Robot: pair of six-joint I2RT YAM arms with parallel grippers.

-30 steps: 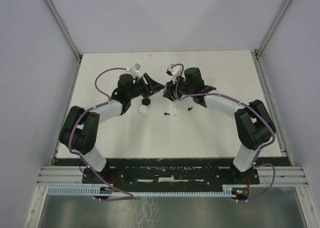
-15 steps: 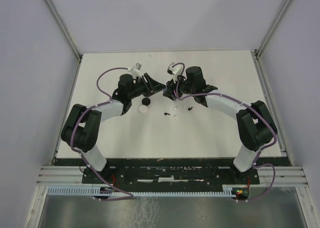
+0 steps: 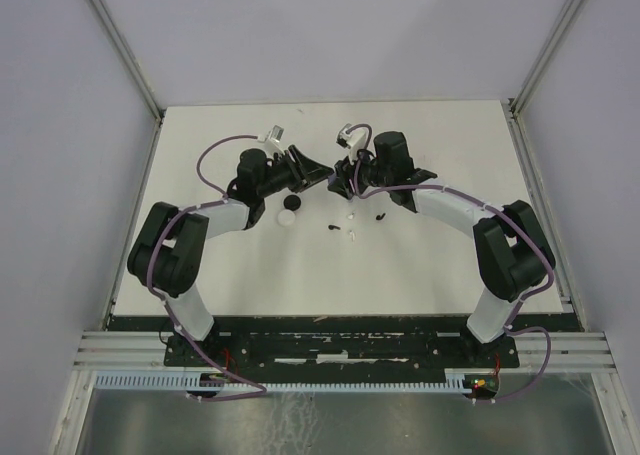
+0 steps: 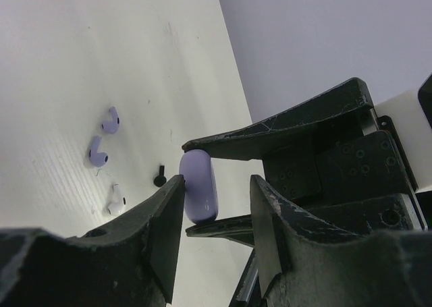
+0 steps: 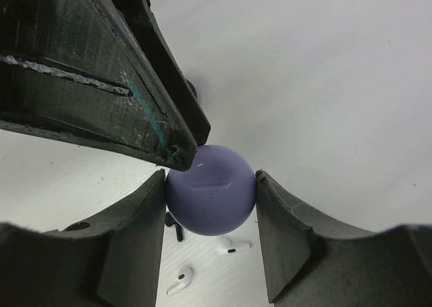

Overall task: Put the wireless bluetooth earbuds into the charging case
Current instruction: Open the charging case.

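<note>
Right gripper (image 5: 210,182) clamped on lilac case (image 5: 210,202); left gripper (image 4: 217,183) apart, 1 tip touching it; case likely light, rigid, slippery; earbuds (image 4: 98,152) tiny, pinch across body.

The charging case (image 5: 210,189), a smooth pale-lilac rounded puck with its lid closed, hangs above the bench (image 4: 67,50), pinched edge to edge in the right gripper (image 5: 210,192). The earbuds (image 4: 98,152) lie loose and close together on the bench: two lilac, two white (image 4: 116,204), two tiny black (image 4: 159,179).
</note>
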